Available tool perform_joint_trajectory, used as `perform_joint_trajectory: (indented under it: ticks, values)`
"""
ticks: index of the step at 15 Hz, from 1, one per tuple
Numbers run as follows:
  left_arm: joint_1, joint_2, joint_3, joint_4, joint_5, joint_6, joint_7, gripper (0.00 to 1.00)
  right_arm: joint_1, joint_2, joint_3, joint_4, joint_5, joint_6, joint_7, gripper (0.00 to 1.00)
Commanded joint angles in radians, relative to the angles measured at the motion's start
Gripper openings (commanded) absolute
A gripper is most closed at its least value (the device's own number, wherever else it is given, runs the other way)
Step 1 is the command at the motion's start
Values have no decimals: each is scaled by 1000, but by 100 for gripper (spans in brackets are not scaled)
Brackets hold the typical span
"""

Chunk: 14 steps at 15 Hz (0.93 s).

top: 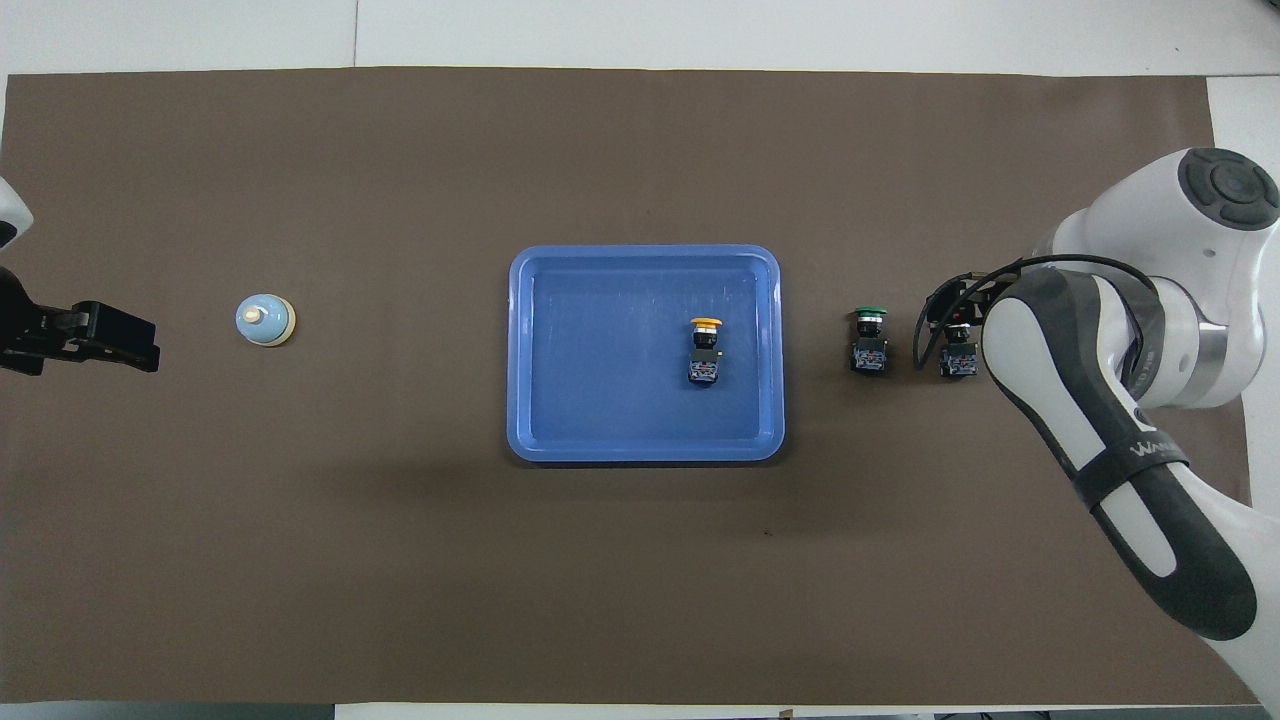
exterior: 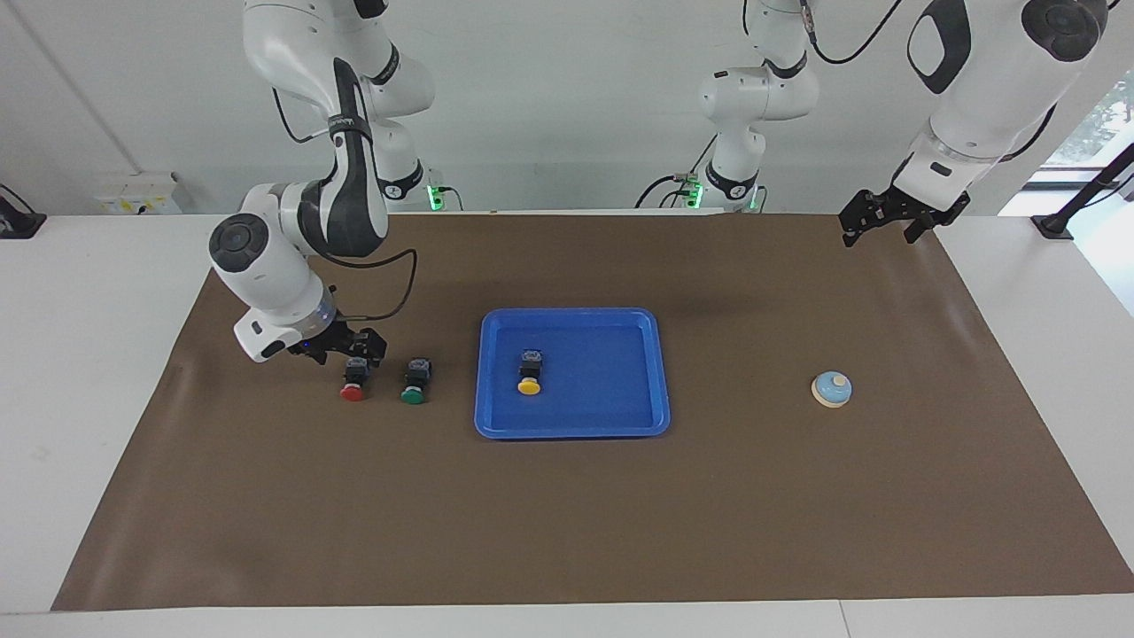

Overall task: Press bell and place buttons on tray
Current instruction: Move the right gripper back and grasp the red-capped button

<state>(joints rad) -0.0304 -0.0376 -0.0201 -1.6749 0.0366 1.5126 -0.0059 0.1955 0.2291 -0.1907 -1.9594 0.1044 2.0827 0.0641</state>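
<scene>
I have the right gripper (exterior: 341,347) low over the small push-button switch with a black body and a round red cap (exterior: 354,381), the one nearest the right arm's end of the table. Its fingers stand wide apart and hold nothing; they are over the red cap end of the switch, which is the end farther from the robots, while the black body points toward them. From above, my own gripper hides part of that switch, so I judge the approach from the facing camera.

The matching switch with a green cap (exterior: 415,383) lies just beside the red one, toward the tray, and the two are apart but not by much. The flat rectangular bright blue plastic tray with a raised rim (exterior: 656,372) sits mid-table, and the yellow-capped switch (exterior: 530,373) already lies inside it, in the half toward the right arm.

To do this pick well, I would centre the fingers on the black body rather than the round cap, which I expect would roll or slip. I would come straight down so the finger on the green side drops into the gap without nudging that switch. After closing, I would lift clear of the rim before crossing, and set the red one down away from the yellow.

The left gripper (exterior: 890,219) waits aloft, fingers spread and empty, at its own end of the table. The small round dome bell with a light blue top and cream knob (exterior: 832,389) stands on the brown mat, well apart from it.
</scene>
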Motion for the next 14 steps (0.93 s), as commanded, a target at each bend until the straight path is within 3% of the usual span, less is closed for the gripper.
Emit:
perform_joint_trajectory:
  ticks: [1,8,10,12,13,14]
  values:
    - [17,-5,-11,8,-9,-8,-5,100,-13,-34,14,-85,-5,101,-4,100]
    - [17,-5,-11,8,-9,-8,-6,100,-24,-30,14,-191,-5,229,-92,100]
    - [17,-5,-11,8,-9,-8,-6,100,-25,-30,14,-197,-5,235,-112,90]
    - [17,-5,-11,8,-9,-8,-6,100,-25,-28,14,-205,-5,241,-112,66]
    - [17,-5,-11,6,-9,-8,-5,100,-25,-30,14,-207,-5,246,-112,43]
    - [17,-5,-11,7,-9,-8,-6,100,-25,-30,14,-207,-5,243,-109,13]
